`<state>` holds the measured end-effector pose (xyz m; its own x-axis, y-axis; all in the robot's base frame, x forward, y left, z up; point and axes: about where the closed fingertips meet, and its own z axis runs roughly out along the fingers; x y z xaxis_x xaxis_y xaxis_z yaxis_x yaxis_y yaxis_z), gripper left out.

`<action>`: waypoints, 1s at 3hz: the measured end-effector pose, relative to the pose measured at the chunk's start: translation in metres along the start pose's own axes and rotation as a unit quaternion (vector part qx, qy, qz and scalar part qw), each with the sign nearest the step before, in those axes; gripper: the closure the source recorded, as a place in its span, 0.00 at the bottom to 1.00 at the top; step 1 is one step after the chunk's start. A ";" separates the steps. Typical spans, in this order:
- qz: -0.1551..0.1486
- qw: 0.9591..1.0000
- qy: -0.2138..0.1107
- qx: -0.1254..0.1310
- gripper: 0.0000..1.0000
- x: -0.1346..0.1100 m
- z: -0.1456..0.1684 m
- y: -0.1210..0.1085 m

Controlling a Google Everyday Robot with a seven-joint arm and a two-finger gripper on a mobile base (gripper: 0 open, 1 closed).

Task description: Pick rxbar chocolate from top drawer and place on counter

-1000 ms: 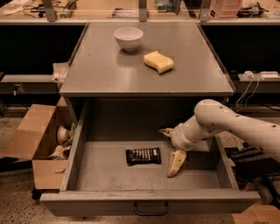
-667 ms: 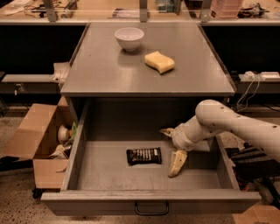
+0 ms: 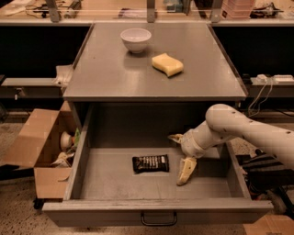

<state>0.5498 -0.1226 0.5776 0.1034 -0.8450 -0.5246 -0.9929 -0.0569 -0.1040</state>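
Observation:
The rxbar chocolate lies flat on the floor of the open top drawer, near its middle. My gripper is inside the drawer just right of the bar, open, with one finger down near the drawer floor and the other finger up toward the back. It is not touching the bar. The grey counter is above the drawer.
A white bowl and a yellow sponge sit on the counter. A brown cardboard box with items stands left of the drawer. A cluttered bench runs along the back. Cables are at the right.
The gripper has barely shifted; it stays open beside the bar. The bar has not moved.

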 end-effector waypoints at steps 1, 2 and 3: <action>0.000 1.000 0.000 0.000 0.00 -0.001 -0.002 0.000; 0.000 1.000 -0.001 -0.001 0.00 0.001 -0.001 -0.001; -0.001 1.000 0.001 0.003 0.00 0.003 -0.004 -0.004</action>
<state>0.5536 -0.1271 0.5793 0.1055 -0.8456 -0.5232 -0.9923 -0.0555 -0.1104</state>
